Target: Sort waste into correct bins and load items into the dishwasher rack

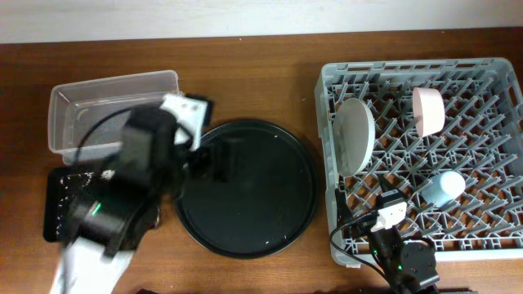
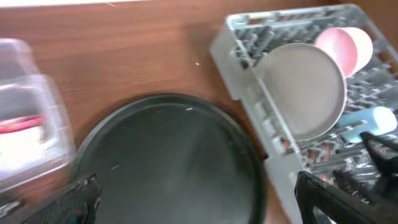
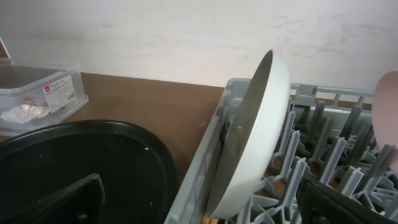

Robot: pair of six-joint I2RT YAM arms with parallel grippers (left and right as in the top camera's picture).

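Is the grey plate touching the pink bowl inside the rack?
Apart. The overhead view shows the plate and the bowl both standing in the rack, with a strip of open lattice between them.

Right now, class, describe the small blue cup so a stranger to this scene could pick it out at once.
Find the big grey dishwasher rack on the right side of the table. In its near half, right of the upright grey plate, lies the light blue cup. It alone is small, blue and cylindrical; the pink bowl behind it is wider.
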